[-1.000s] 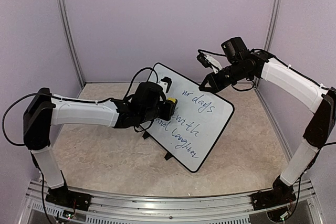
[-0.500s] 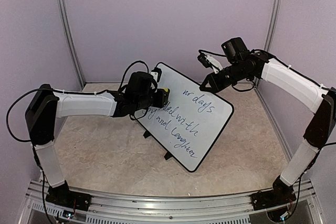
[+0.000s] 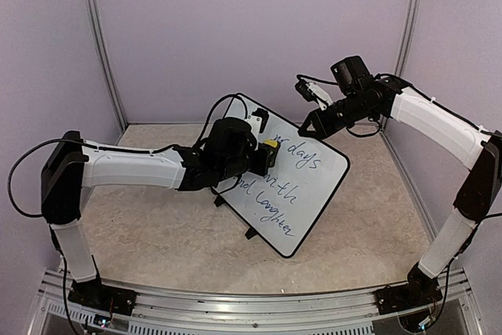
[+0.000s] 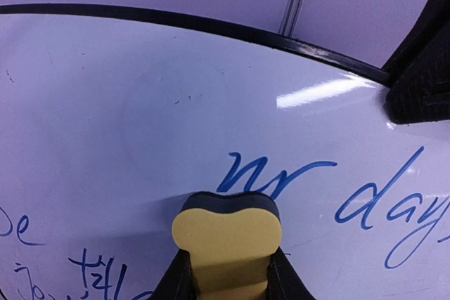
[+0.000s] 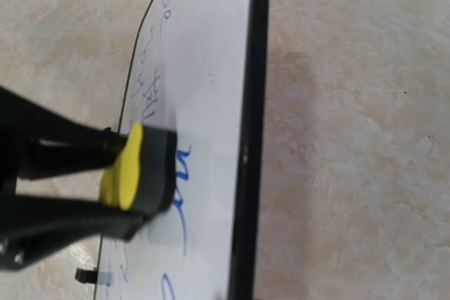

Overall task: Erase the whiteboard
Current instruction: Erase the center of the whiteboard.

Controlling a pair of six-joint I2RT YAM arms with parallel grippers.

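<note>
While the left tool (image 3: 267,154) clamps the eraser (image 4: 226,240) on the whiteboard (image 3: 321,186), the writing (image 4: 275,177) lies just right of it and below. The right tool (image 3: 308,125) is closed.

eraser (image 3: 269,147) on whiteboard (image 3: 321,186), whiteboard on table (image 3: 157,233)

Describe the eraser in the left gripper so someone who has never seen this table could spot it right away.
Find the tilted whiteboard mid-table, with blue handwriting on it. Near its upper edge the left gripper presses a small eraser against the board, beside the letters "nr". It is the only yellow thing in view: a yellow block with a black pad facing the board.
</note>
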